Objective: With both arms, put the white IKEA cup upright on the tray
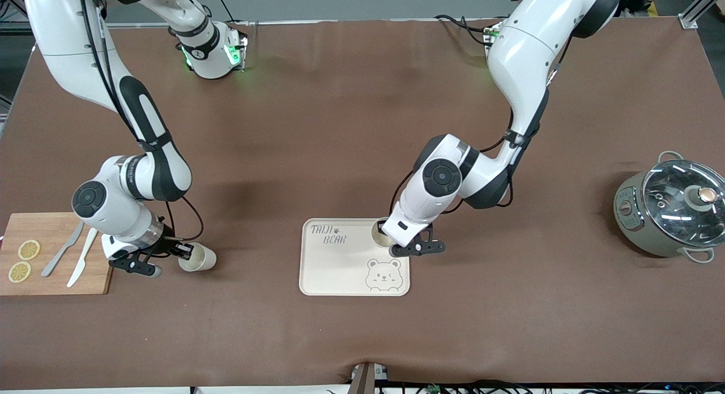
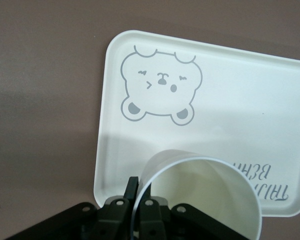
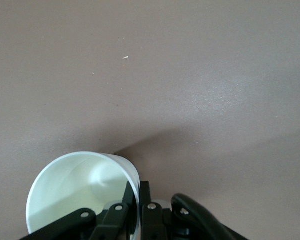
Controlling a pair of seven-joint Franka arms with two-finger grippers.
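Observation:
A white cup [image 1: 380,231] is held mouth up above the cream tray [image 1: 340,272], at the corner farther from the front camera toward the left arm's end. My left gripper [image 1: 391,239] is shut on its rim wall, one finger inside and one outside. The left wrist view shows that cup [image 2: 205,195], the tray [image 2: 230,100] and the left gripper [image 2: 138,186]. My right gripper [image 1: 177,252] is shut on the rim wall of a second white cup [image 1: 198,258], tilted low over the brown table beside the cutting board. This cup [image 3: 75,192] and the right gripper [image 3: 138,192] show in the right wrist view.
A wooden cutting board [image 1: 51,230] with two knives [image 1: 79,258] and lemon slices [image 1: 28,249] lies at the right arm's end. A grey pot with a glass lid [image 1: 668,213] stands at the left arm's end. Brown cloth covers the table.

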